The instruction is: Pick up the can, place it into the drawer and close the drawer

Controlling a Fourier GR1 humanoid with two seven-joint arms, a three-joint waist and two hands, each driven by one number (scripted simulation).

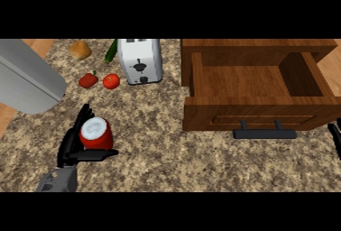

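Note:
A red can (97,134) with a white top stands on the speckled counter at the lower left. My left hand (75,146) is open around it, fingers behind its left side and thumb under its front. The wooden drawer (256,115) at the right is pulled open, its inside bare, with a dark handle (264,134) on its front. Only the fingertips of my right hand (335,135) show at the right edge, beside the drawer front.
A silver toaster (140,61) stands at the back centre. Near it lie a red pepper (88,80), a tomato (111,81), a potato (80,50) and a green vegetable (110,53). A large grey rounded object (26,76) fills the left.

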